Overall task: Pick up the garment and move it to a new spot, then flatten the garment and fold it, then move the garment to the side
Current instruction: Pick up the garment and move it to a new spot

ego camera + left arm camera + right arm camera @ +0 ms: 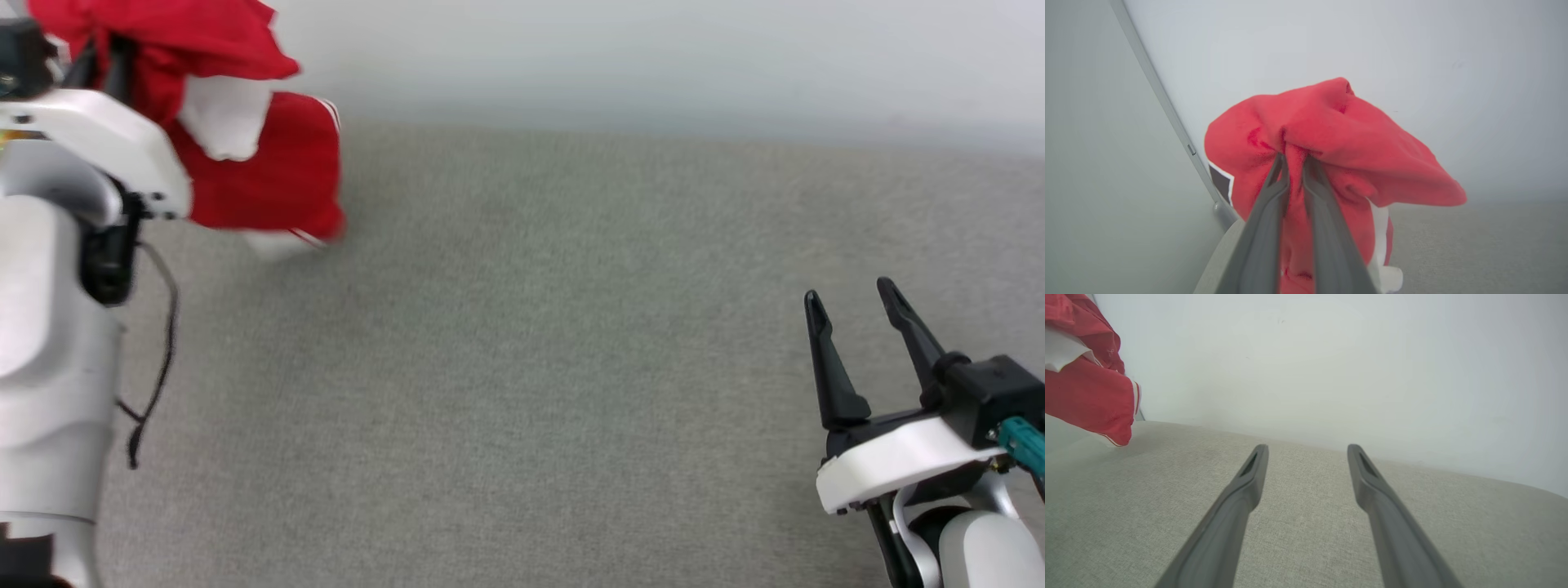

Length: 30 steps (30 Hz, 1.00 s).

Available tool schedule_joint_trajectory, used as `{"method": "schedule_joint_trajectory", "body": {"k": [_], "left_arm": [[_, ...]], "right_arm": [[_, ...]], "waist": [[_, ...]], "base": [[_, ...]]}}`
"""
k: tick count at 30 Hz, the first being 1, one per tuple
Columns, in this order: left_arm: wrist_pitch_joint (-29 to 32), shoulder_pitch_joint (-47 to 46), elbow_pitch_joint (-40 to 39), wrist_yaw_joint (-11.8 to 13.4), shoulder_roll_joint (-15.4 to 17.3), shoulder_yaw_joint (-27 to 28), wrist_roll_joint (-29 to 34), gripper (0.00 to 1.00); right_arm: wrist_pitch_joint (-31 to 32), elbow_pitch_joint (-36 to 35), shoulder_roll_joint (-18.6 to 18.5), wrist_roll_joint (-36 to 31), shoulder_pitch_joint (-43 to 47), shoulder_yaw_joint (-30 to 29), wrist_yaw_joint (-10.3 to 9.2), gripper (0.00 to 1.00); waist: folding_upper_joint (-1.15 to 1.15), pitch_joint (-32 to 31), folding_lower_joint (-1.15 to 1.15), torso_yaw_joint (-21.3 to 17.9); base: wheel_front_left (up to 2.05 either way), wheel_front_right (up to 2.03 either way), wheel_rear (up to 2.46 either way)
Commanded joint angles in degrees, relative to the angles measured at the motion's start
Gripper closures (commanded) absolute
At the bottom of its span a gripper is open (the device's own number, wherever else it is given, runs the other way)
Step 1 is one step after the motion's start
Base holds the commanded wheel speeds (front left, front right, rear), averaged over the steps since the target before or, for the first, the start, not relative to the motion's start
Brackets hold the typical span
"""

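Observation:
The garment (261, 171) is a red jersey with white sleeve parts, hanging bunched at the upper left of the head view, clear of the grey surface. My left gripper (1293, 157) is shut on a fold of the red cloth (1331, 134); a black number patch edged in white shows at its left. In the head view the left fingers are mostly hidden behind the cloth and the white forearm. My right gripper (853, 298) stands open and empty at the lower right, far from the garment (1086, 392), its fingers (1249, 477) spread over bare fabric.
A grey woven fabric surface (531, 367) spreads across the head view, ending at a pale wall (653, 57) behind. A black cable (159, 359) hangs beside my left arm. A pale strip (1167, 106) runs down the wall in the left wrist view.

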Motion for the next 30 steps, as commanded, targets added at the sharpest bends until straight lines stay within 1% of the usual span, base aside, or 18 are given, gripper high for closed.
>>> {"method": "schedule_joint_trajectory", "body": {"k": [1, 5, 11, 16, 19, 24, 26, 27, 28, 29, 30], "left_arm": [[-1.4, -0.4, -0.6, -0.1, -1.1, -0.4, 0.2, 1.00], [-4.4, 0.6, -2.0, 0.0, -4.9, -1.6, -0.5, 1.00], [-6.5, 3.5, -3.9, -0.9, -11.5, -5.0, -1.5, 1.00], [-6.7, 7.9, -3.3, -2.5, -16.6, -8.8, -2.8, 1.00], [-6.8, 11.5, -2.5, -3.3, -19.5, -11.7, -3.6, 1.00], [-6.6, 19.2, -0.5, -4.0, -21.7, -16.6, -5.3, 1.00], [-7.6, 21.9, -0.1, -4.0, -22.2, -18.8, -4.8, 1.00], [-7.7, 23.6, 0.5, -4.0, -22.2, -19.7, -4.7, 0.93], [-8.0, 25.1, 1.0, -4.0, -22.2, -20.5, -4.5, 0.52], [-8.5, 26.0, 1.2, -4.0, -22.3, -21.2, -4.4, 0.00], [-9.1, 26.4, 1.2, -3.9, -22.4, -22.0, -3.8, 0.00]], "right_arm": [[0.2, -0.3, 0.3, 0.4, 1.0, 0.2, -0.04, 0.00], [1.1, -1.0, 0.4, 0.2, 2.2, 0.7, -0.04, 0.00], [2.1, -2.2, 0.4, 0.8, 3.7, 0.1, -0.04, 0.00], [2.4, -2.3, 0.4, 2.1, 4.6, -0.2, -0.04, 0.00], [2.3, -2.4, 0.4, 2.3, 5.1, -1.1, -0.04, 0.00], [1.8, -2.2, 0.4, 3.5, 5.4, -1.7, -0.04, 0.00], [1.7, -2.1, 0.4, 3.6, 5.2, -1.8, -0.04, 0.00], [1.6, -1.9, 0.4, 3.6, 5.1, -1.9, -0.04, 0.00], [1.5, -1.7, 0.4, 3.1, 4.9, -1.9, -0.04, 0.00], [1.4, -1.6, 0.4, 3.1, 4.7, -2.1, -0.04, 0.00], [1.3, -1.5, 0.4, 3.3, 4.6, -2.4, -0.04, 0.00]], "waist": [[0.00, -3.3, 0.00, -1.5], [0.00, -5.2, 0.00, -4.6], [0.00, -5.7, 0.00, -10.0], [0.00, -5.3, 0.00, -14.1], [0.00, -4.4, 0.00, -15.3], [0.00, -3.1, 0.00, -15.5], [0.00, -2.5, 0.00, -15.3], [0.00, -2.4, 0.00, -15.2], [0.00, -2.3, 0.00, -15.0], [0.00, -2.2, 0.00, -14.8], [0.00, -2.1, 0.00, -14.4]], "base": [[0.00, 0.00, 0.00], [0.00, 0.00, 0.00], [0.00, 0.00, 0.00], [0.00, 0.00, 0.00], [0.00, 0.00, 0.00], [0.00, 0.00, 0.00], [0.00, 0.00, 0.00], [0.00, 0.00, 0.00], [0.00, 0.00, 0.00], [0.00, 0.00, 0.00], [0.00, 0.00, 0.00]]}}
